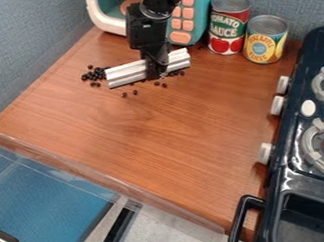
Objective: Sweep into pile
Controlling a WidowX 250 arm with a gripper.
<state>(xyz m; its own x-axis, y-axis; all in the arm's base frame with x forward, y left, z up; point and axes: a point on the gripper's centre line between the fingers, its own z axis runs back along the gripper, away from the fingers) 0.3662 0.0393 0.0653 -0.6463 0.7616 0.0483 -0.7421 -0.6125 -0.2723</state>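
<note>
The black gripper [156,68] hangs down at the upper middle of the counter, shut on the middle of a white ridged bar [128,73]. The bar lies low over the wood, slanting up toward the right. A cluster of small dark beans [94,75] sits just beyond the bar's left end. Several loose beans [130,93] are scattered in front of the bar, and a few more show by its right end. Whatever lies directly behind or under the bar is partly hidden.
A teal toy microwave [190,17] stands behind the gripper. To its right are a tomato sauce can [227,24] and a yellow can [264,39]. The dark toy stove [287,173] borders the right side. Wooden counter [158,138] extends toward the front edge.
</note>
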